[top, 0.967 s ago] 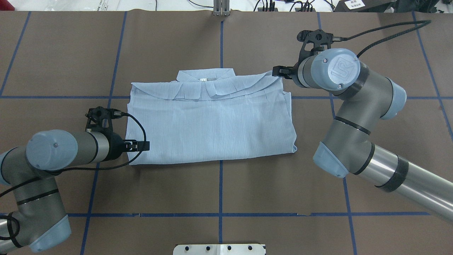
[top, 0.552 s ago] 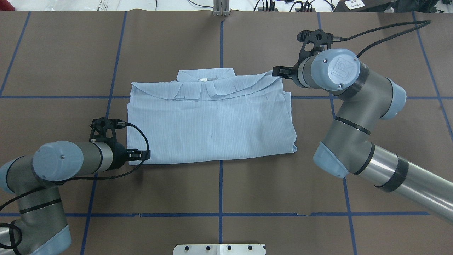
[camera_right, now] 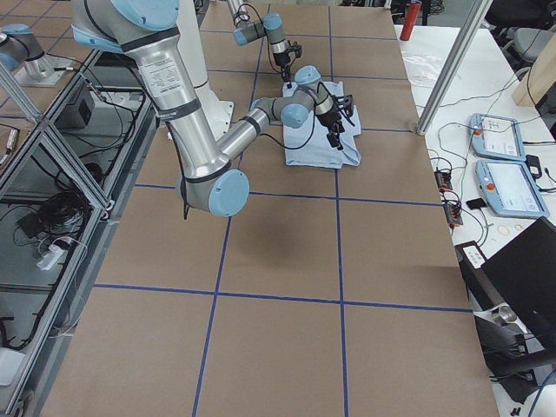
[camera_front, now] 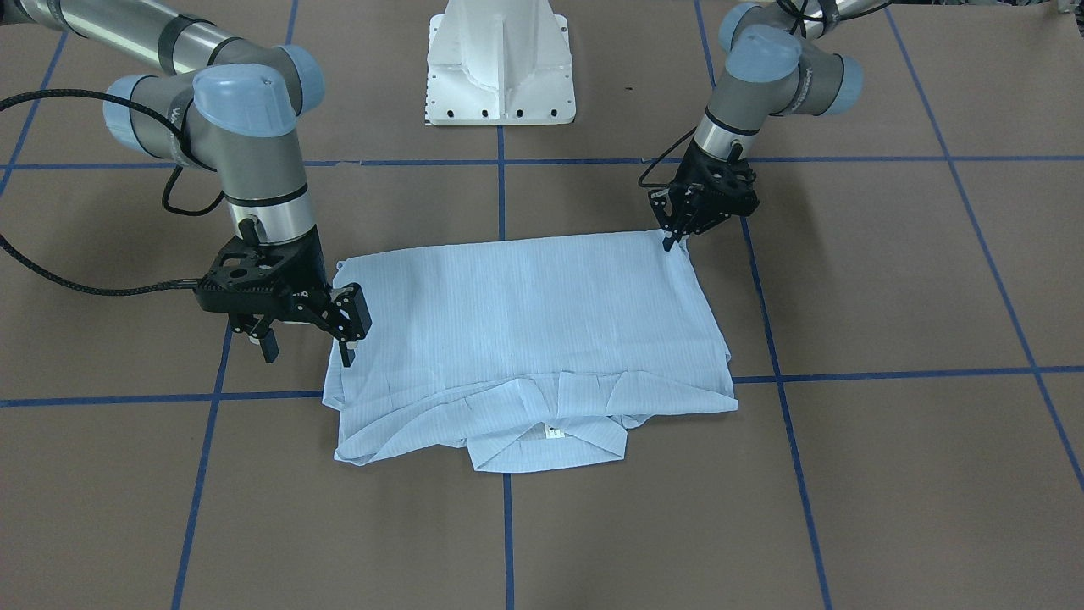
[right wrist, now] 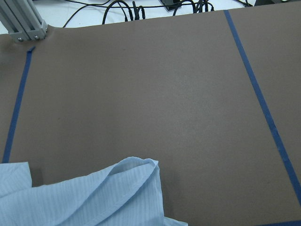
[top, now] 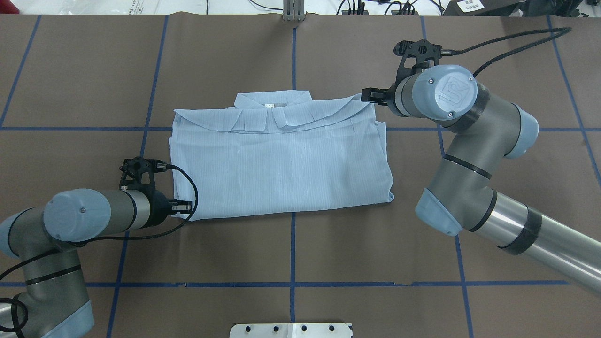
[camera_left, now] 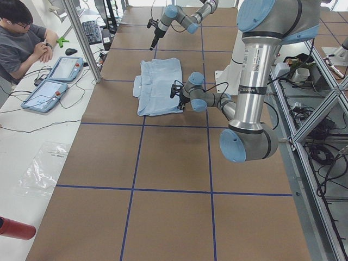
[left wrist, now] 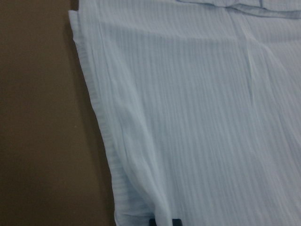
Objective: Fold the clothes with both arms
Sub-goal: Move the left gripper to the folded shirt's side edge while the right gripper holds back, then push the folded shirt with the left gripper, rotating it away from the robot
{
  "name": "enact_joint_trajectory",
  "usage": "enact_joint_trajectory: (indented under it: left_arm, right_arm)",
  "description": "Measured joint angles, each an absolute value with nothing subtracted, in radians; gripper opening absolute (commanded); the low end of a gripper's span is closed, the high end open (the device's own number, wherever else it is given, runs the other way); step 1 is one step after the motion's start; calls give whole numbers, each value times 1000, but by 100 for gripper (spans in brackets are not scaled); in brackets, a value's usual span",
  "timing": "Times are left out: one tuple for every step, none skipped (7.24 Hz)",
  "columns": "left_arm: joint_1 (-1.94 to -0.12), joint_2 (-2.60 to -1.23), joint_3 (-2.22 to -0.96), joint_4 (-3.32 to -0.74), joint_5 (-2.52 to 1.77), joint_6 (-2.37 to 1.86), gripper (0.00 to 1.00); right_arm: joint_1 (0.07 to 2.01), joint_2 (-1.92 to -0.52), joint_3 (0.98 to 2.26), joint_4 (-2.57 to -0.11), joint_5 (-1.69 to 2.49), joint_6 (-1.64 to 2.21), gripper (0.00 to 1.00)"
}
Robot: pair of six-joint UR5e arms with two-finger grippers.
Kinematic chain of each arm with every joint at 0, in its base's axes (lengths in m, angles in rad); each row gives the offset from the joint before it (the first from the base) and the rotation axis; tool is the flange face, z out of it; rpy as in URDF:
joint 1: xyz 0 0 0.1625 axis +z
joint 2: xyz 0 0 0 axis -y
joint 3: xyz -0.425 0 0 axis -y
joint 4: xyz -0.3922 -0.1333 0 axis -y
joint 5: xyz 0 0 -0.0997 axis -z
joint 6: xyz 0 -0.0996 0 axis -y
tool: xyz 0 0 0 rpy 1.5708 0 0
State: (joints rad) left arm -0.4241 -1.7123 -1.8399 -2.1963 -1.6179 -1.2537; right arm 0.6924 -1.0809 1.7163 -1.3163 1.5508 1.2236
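Shirt (top: 281, 164), folded flat with collar (top: 272, 101) away from the robot, at the centre of a brown desk (top: 366, 244) gridded with blue tape (top: 292, 249). Left gripper (camera_front: 671, 241): jaws pinching its near left corner. Right gripper (camera_front: 306, 347): jaws spread at its far right corner. Person (camera_left: 19, 43) and tablets (camera_left: 66, 68) beyond.

Four fixed, two wrist views; common shirt (top: 281, 164)

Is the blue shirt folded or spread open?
Folded. The shirt lies as one compact rectangle, no sleeves sticking out, layered edges show at its sides, collar at the far edge.
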Motion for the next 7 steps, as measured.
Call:
enact_joint_trajectory:
  left_arm:
    - [-430,-1695,-1851,-2195,-1621,-1239,0]
    - [-454,-1678,-1857,-2193,-1622,-1198,0]
    - [-505,-1670,-1850,-2187,-1623,-1123,0]
    - [-578,-1673,-1824,-2181,-1623,-1034,0]
    - [-664,-1706,-1765,-2175,-1623,-946,0]
    - [-744,-1787,-1663,-2172,-1623,-877,0]
    - [-809,-1908,-1507,-2175,-1622,-837,0]
  right_arm:
    - [691,-1081,1717,-1316,1551,1224,100]
    - [689,-1081,1718,-1315,1551,1224,100]
    - [686,-1081,1718,-1314,1551,1226,100]
    - [683,-1081,1718,-1313,1551,1228,100]
    - [679,-1081,1719,-1312,1551,1231,100]
    - [673,-1078,1719,-1311,1551,1235,100]
    - [661,-1072,1722,-1312,1549,1243,100]
